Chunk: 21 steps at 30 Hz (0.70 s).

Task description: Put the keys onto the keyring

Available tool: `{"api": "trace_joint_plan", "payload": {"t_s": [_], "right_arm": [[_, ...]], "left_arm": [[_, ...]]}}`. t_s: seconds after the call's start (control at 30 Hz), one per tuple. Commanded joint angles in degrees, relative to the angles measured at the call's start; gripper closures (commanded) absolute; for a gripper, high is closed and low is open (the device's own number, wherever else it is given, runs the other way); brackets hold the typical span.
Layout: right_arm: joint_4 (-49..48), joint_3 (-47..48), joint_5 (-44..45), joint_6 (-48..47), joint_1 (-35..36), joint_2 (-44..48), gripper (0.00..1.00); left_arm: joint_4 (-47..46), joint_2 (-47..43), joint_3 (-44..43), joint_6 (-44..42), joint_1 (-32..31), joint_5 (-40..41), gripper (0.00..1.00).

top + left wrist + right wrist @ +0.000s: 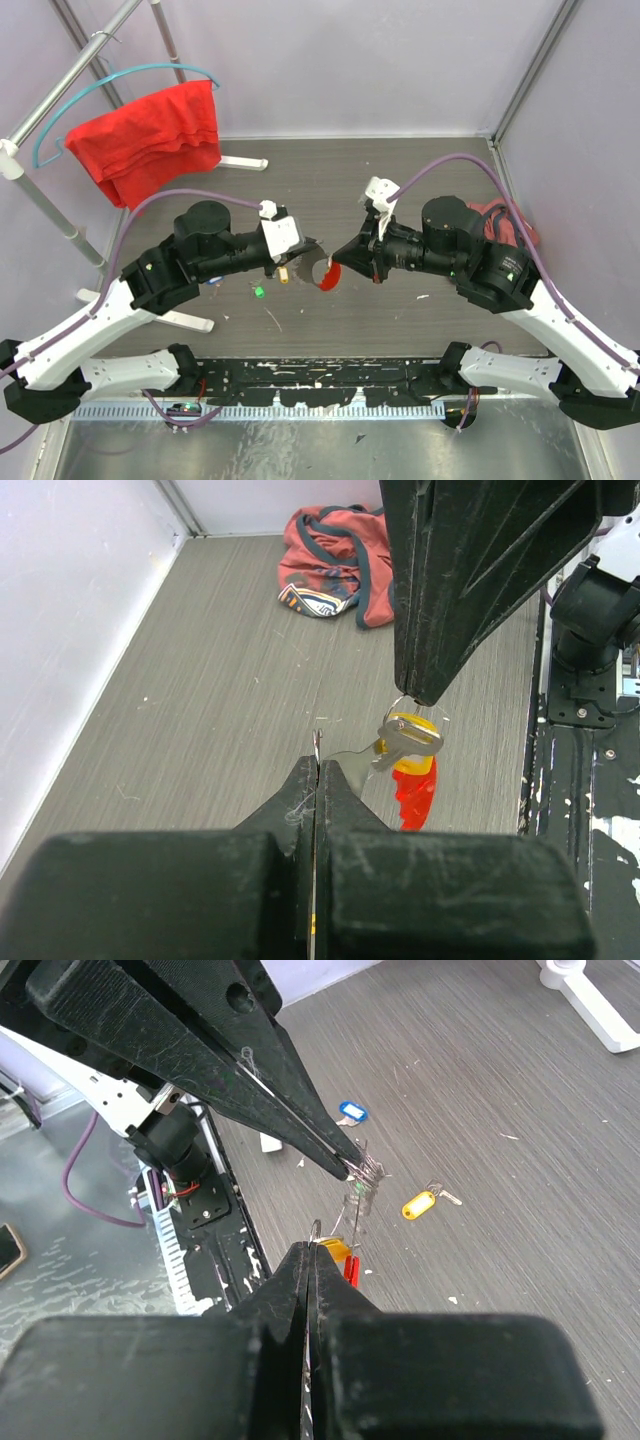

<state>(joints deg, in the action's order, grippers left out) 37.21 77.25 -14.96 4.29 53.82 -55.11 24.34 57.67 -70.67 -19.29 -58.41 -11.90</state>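
- Both arms meet nose to nose mid-table (420, 170), with the left gripper (303, 262) and right gripper (338, 262) tips almost touching.
- The left gripper's fingers are pressed fully together. A thin bit of metal sticks out at the tip, and it looks like part of the keyring, with the held key's yellow tag right against it.
- The right gripper is clamped tight too, pinching a yellow-tagged key. The red bar hangs straight down under its tip, off the table.
- So the keyring's up in the air between the two tips, and the held key is right at the loop. Can't tell if it's actually threaded on.
- Loose keys are on the table: the blue-tagged key (350, 1112), the yellow-tagged key (420, 1203) a bit further over, and the green-tagged key (258, 291) under the left arm.
- The big red cloth (150, 135) hangs on a teal hanger back left, and a crumpled reddish garment (335, 565) lies in the far right corner.
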Motion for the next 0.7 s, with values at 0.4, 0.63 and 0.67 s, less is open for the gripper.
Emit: {"api": "trace_joint_plan", "payload": {"t_s": [0.4,0.63,0.67], "right_arm": [[0.9,6.2,6.0,-0.3,-0.1,1.5,0.99],[6.7,8.7,13.4,-3.0,0.0,2.0,0.99],[7.1,8.5,13.8,-3.1,0.0,1.7,0.99]], "left_arm": [[-1.7,-1.0,0.6,-0.4,-0.4,-0.2,1.0],[-1.6,-0.7,0.5,-0.3,-0.4,-0.4,1.0],[-1.5,-0.7,0.5,-0.3,-0.4,-0.4,1.0]]}}
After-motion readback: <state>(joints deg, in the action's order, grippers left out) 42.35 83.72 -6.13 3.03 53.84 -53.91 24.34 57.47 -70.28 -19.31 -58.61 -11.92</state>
